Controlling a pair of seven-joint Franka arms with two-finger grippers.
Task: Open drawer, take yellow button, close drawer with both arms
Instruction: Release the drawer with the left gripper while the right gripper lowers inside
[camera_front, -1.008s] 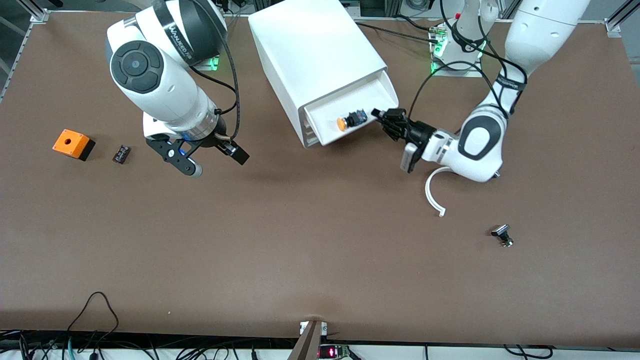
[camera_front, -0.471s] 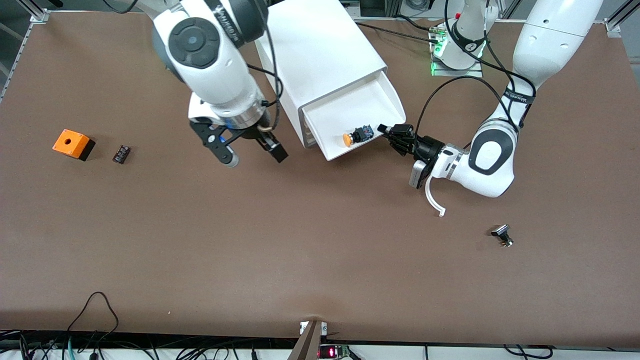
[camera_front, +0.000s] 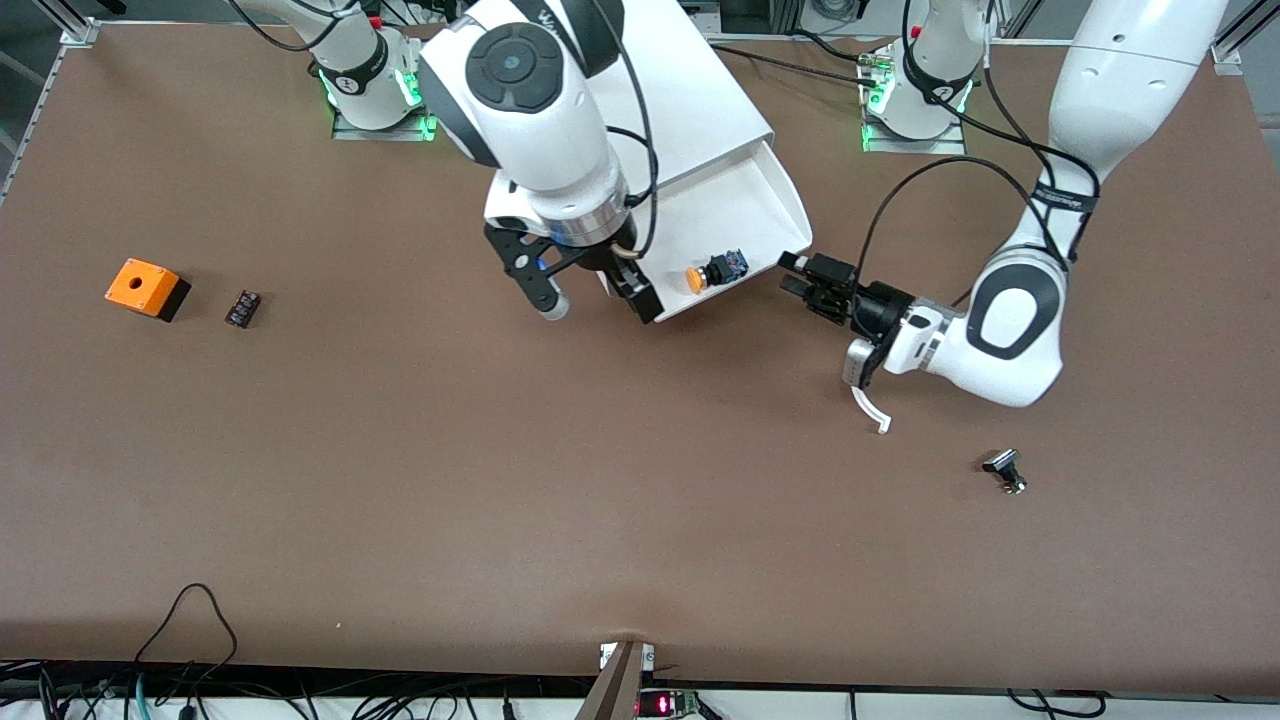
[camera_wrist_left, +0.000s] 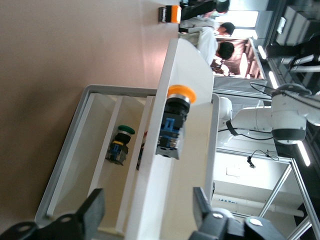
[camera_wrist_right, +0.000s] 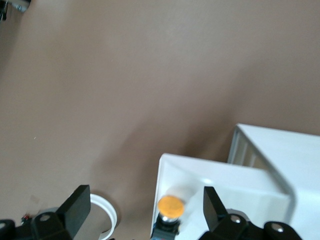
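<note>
I see the top drawer (camera_front: 745, 215) pulled out of the white cabinet (camera_front: 690, 90), the orange-capped button (camera_front: 712, 272) lying on its side inside. My left hand (camera_front: 800, 277) sits just beside the drawer's corner, fingers apart and empty (nothing between them). My right hand (camera_front: 598, 300), fingers spread, hovers over the drawer's front edge above the worktop (camera_front: 600, 500).

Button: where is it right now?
In the front view the button lies in the pulled-out top drawer, near its front edge, between the right claw and the left claw.
</note>
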